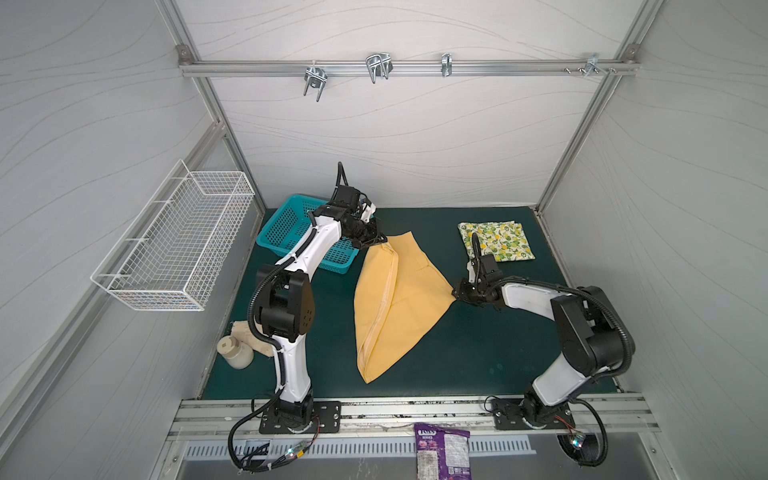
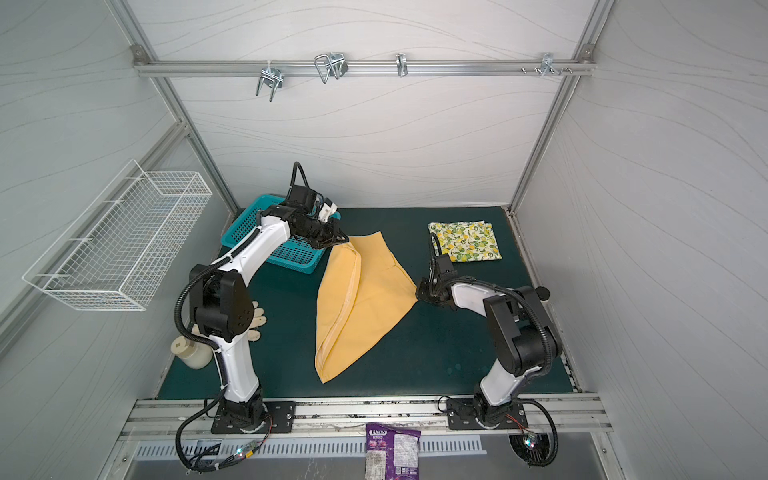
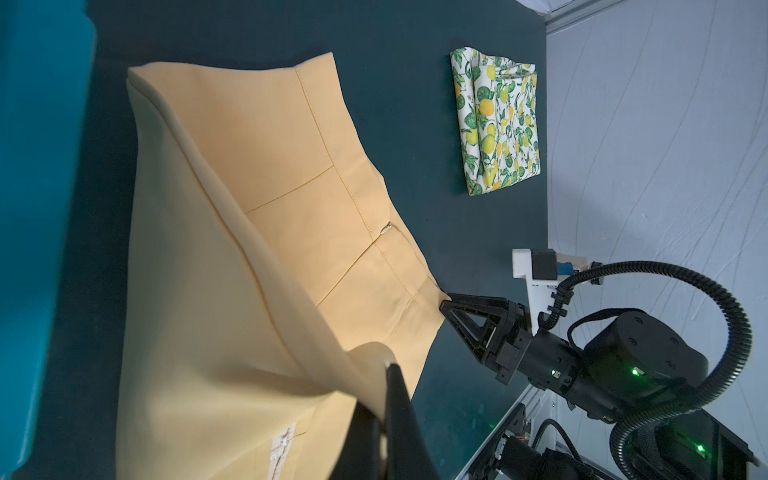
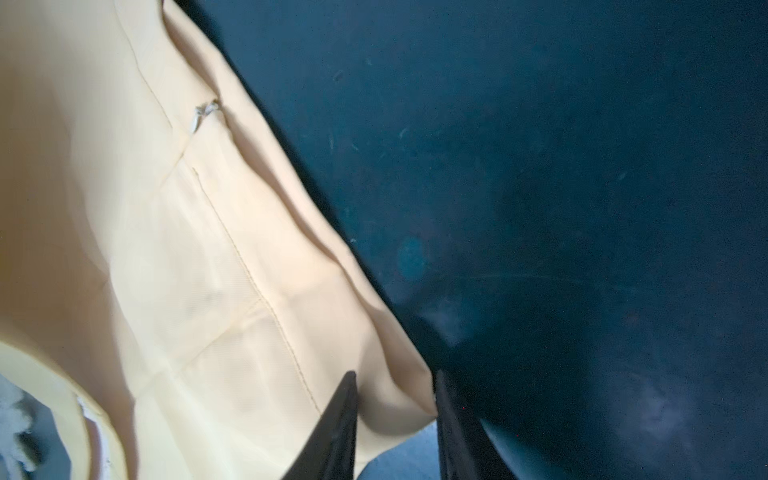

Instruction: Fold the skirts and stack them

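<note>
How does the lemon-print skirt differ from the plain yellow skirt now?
The lemon-print skirt is patterned, the yellow skirt plain. The lemon-print skirt lies folded small; the yellow skirt is spread out and larger. No tool touches the lemon-print skirt; the left tool grips the yellow skirt, the right tool is at its corner. Both are on the green mat.

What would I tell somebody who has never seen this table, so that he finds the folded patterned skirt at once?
Start from the dark green mat that covers the table. In its far right corner lies the folded lemon-print skirt, a flat square. Unlike the plain yellow skirt in the middle, it is white with lemons and green leaves.
</note>
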Action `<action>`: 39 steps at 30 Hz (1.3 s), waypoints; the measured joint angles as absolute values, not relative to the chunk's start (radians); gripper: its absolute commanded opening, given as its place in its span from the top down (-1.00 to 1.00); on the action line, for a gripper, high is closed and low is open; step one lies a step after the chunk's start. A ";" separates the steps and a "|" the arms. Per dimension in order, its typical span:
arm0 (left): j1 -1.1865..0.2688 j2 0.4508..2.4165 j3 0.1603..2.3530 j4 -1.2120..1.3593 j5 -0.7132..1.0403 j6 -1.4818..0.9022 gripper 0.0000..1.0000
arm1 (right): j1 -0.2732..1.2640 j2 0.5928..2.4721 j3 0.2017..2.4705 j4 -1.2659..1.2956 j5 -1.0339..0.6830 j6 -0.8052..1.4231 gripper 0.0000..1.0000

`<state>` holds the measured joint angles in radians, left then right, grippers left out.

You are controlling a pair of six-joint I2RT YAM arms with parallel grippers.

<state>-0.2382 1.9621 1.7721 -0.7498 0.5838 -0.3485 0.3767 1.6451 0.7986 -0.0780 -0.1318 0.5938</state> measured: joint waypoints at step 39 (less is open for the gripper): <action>-0.323 2.366 2.156 -0.707 0.609 -0.443 0.34 | 0.308 0.461 0.327 -0.438 -0.132 0.820 1.00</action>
